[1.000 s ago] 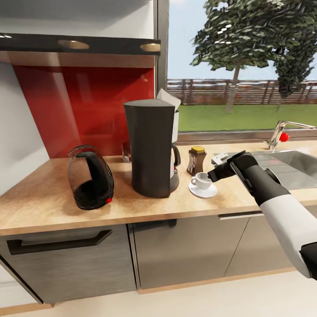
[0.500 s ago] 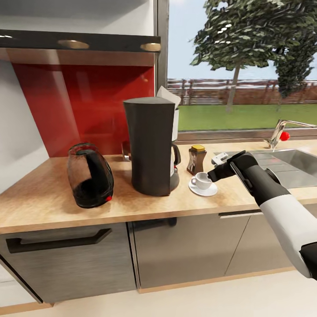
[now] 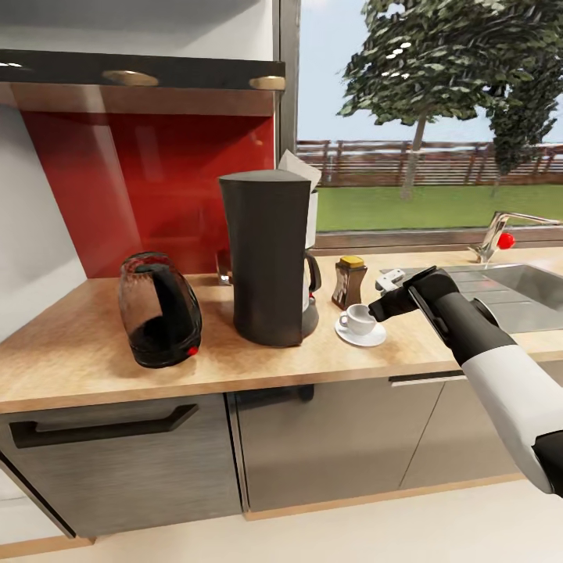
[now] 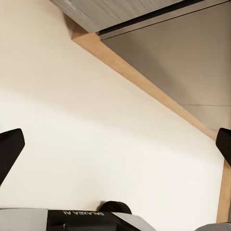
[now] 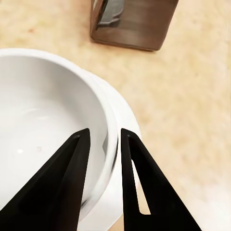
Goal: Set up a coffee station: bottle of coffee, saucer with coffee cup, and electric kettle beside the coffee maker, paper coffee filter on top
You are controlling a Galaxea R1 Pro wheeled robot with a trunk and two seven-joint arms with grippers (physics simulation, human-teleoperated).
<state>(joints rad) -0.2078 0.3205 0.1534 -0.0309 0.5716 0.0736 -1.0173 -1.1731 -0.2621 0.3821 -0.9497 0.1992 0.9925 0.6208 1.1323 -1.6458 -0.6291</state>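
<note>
On the saucer point(image 3: 360, 337), the coffee cup point(image 3: 360, 319) sits empty.

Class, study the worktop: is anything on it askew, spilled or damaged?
The kettle stands level on its base. The coffee maker, jar and cup on its saucer stand upright. Nothing looks spilled.

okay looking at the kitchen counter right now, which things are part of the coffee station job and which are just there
Part of the job:
coffee maker
paper coffee filter
bottle of coffee
coffee cup
saucer
electric kettle
countertop
right gripper, its fingers astride the cup's rim

Just there:
sink
tap
red splashback
cabinet fronts
window
</note>
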